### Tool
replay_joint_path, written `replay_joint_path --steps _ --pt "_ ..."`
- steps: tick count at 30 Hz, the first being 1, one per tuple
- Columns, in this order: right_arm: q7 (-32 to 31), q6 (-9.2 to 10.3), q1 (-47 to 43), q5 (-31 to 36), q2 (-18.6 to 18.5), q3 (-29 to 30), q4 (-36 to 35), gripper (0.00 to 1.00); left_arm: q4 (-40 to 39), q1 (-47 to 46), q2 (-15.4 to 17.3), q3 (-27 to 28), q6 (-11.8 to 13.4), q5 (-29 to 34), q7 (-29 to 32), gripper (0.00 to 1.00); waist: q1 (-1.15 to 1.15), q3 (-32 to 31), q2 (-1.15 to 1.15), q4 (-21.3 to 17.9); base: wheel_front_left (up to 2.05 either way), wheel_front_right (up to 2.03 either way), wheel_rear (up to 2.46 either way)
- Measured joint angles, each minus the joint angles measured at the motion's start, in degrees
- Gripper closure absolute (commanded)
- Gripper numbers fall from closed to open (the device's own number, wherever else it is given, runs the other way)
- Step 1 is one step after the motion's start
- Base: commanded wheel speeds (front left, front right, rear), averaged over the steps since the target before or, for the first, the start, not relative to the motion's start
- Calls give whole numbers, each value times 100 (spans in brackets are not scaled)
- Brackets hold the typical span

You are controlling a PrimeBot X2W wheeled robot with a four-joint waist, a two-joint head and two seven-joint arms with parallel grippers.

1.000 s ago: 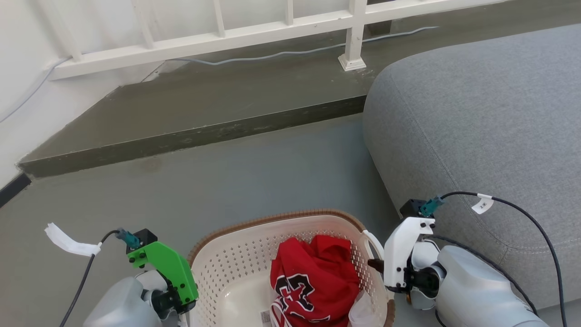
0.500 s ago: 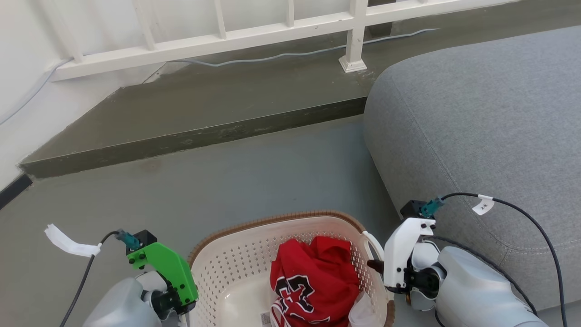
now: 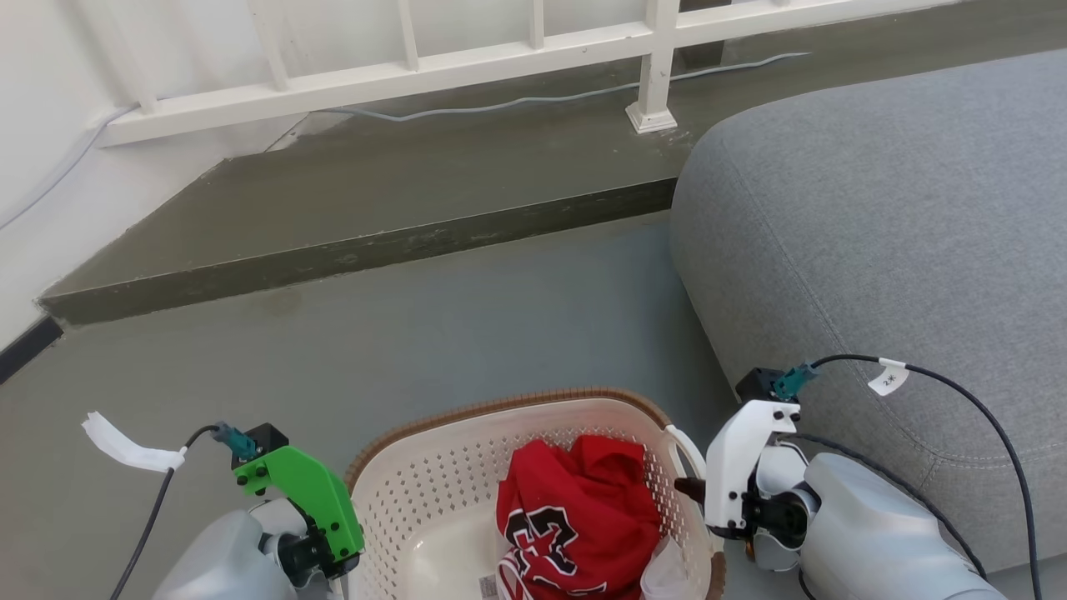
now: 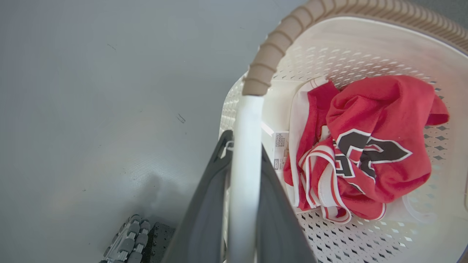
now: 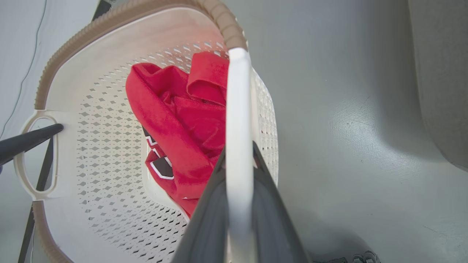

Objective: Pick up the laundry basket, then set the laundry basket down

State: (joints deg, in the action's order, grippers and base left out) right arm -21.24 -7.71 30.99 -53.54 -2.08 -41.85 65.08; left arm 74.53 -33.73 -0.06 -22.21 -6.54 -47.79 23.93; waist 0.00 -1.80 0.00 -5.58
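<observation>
Both of the robot's hands grip a cream-white perforated plastic laundry basket [image 3: 500,402] with a brown woven-look rim, seen at the bottom centre of the head view, with bare grey floor [image 3: 467,333] above it and a rounded grey fabric sofa [image 3: 875,233] to the right; the left hand [image 4: 244,144] is closed with a dark finger on either side of the white plastic side handle [image 4: 248,117], and the right hand [image 5: 238,155] is clamped the same way on the opposite white handle [image 5: 237,91]; the soft shadows on the floor in both wrist views suggest the basket is being carried clear of the ground, though no frame shows its base; the basket's long axis runs left to right across the head view, from one handle to the other, its open mouth faces up toward the camera and its rim looks roughly level; a crumpled red jersey with black-and-white numerals [image 3: 583,508] lies toward the right-hand end, so that side likely pulls a little harder; a clean finish would mean moving both hands at one pace to hold the rim level, staying off the sofa's edge, lowering straight to the open floor and releasing only once the base is seated.
</observation>
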Motion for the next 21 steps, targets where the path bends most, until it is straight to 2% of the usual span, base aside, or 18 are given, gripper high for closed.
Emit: replay_joint_path --steps 21 --pt "167 0 23 -57 -15 -110 -59 100 -41 -13 35 -25 0 1 -108 100 0 130 0 -13 0 0 0"
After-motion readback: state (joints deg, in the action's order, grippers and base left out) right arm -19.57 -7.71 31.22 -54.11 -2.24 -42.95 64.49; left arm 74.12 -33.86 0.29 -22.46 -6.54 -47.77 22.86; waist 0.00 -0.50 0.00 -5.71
